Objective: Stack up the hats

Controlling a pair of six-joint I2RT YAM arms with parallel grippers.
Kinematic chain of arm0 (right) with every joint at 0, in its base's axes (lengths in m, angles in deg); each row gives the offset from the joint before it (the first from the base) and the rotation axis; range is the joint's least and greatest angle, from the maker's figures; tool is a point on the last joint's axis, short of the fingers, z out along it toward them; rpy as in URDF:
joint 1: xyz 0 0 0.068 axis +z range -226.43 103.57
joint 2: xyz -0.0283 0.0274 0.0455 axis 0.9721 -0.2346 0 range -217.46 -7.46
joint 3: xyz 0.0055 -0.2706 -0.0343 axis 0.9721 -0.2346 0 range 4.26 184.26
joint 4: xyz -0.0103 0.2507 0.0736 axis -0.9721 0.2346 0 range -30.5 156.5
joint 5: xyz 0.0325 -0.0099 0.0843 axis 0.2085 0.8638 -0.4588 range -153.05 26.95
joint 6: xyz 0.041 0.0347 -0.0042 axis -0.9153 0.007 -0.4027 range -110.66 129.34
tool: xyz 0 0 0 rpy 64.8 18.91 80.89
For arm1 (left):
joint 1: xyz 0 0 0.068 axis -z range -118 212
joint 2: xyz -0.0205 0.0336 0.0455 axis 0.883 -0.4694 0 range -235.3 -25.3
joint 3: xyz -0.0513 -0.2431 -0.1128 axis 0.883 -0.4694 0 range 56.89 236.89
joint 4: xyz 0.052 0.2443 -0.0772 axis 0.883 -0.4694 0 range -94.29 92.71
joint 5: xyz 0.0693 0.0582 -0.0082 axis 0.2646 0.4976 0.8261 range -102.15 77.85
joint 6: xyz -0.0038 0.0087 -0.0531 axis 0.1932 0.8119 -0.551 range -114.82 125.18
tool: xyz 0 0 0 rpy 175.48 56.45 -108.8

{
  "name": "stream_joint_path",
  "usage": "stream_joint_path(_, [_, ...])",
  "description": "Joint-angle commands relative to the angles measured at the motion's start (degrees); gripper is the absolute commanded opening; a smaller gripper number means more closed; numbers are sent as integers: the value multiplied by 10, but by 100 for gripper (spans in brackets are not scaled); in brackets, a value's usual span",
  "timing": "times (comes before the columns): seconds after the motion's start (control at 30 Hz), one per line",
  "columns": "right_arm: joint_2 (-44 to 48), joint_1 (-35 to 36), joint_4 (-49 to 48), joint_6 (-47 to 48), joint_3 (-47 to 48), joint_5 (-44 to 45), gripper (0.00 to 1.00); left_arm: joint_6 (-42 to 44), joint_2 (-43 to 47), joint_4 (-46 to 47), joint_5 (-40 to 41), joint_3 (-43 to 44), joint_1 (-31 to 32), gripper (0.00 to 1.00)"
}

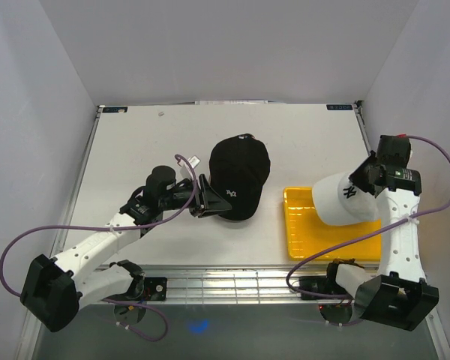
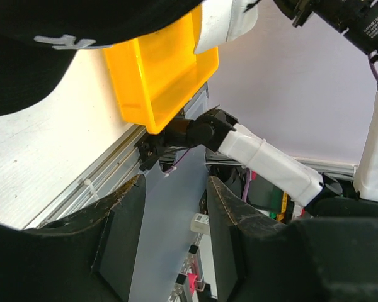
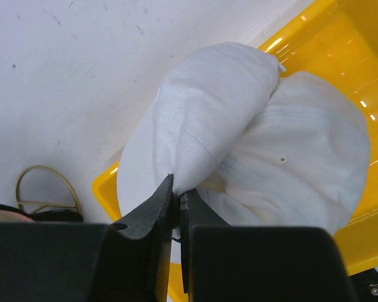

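A black hat [image 1: 240, 176] with a small white logo rests on the table's middle, brim toward the near edge. My left gripper [image 1: 203, 196] stands open just left of the brim, well above the table. In the left wrist view nothing lies between the fingers [image 2: 123, 226], and the black hat [image 2: 25, 63] fills the upper left. A white hat [image 1: 334, 201] hangs over the yellow tray [image 1: 300, 229]. My right gripper [image 1: 359, 182] is shut on a fold of the white hat [image 3: 239, 138]; the jaws [image 3: 177, 192] pinch the fabric tightly.
The yellow tray [image 3: 321, 38] sits at the table's near right, against the front rail. A gold wire ring [image 3: 43, 187] shows at the lower left of the right wrist view. White walls enclose the table on three sides.
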Motion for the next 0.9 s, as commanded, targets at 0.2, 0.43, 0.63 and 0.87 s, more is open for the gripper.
stream_joint_path(0.2, [0,87,-5,-30,84,-72,8,52,22,17,48,77,20,59])
stream_joint_path(0.43, [-22,101,16,-24,173,-131,8,55,8,91,61,107,40,62])
stream_joint_path(0.63, [-45,141,24,-51,254,-157,8,79,-62,93,92,194,88,65])
stream_joint_path(0.87, [-77,196,36,-70,335,-163,8,82,-131,92,132,265,108,66])
